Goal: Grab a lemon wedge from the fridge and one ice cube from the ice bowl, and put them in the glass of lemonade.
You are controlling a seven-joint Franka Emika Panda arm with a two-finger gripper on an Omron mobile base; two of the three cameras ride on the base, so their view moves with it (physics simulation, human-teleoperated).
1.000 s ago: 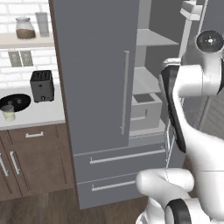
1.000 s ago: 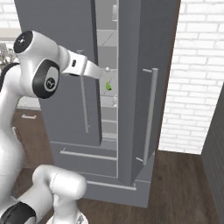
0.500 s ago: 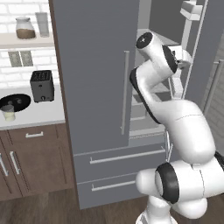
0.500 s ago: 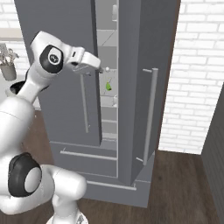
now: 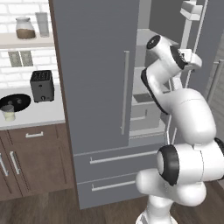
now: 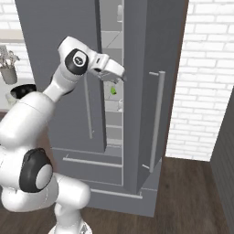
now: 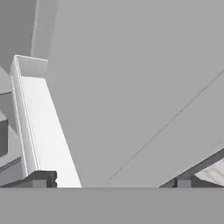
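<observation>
From the left base view, the fridge (image 5: 96, 87) stands tall and grey with its left door swung shut across most of the front and a gap open to pale shelves on its right side. No writing or brand marks can be read on it. To the fridge's left, on the counter (image 5: 39, 113), sit a dark toaster (image 5: 42, 85), the glossy black ice bowl (image 5: 15, 102) and, just in front of the bowl, the small glass of lemonade (image 5: 8, 113). A jar with brown filling (image 5: 25, 28) and a grey glass (image 5: 42, 23) stand on a shelf above, also left of the fridge. The arm reaches up into the fridge's open gap; its white hand shows to the right of the wrist here.

From the right base view, the gripper (image 6: 119, 77) sits at the edge of the fridge's opening, between the two doors. The lemon wedge (image 6: 113, 91), a tiny yellow-green speck, rests inside the fridge just below the gripper, apart from it. A grey utensil holder (image 6: 8, 71) stands on the counter left of the fridge.

In the hand view, the two dark fingertips (image 7: 40, 179) stand spread wide with nothing between them, facing flat grey fridge panels and a white shelf edge (image 7: 41, 127).
</observation>
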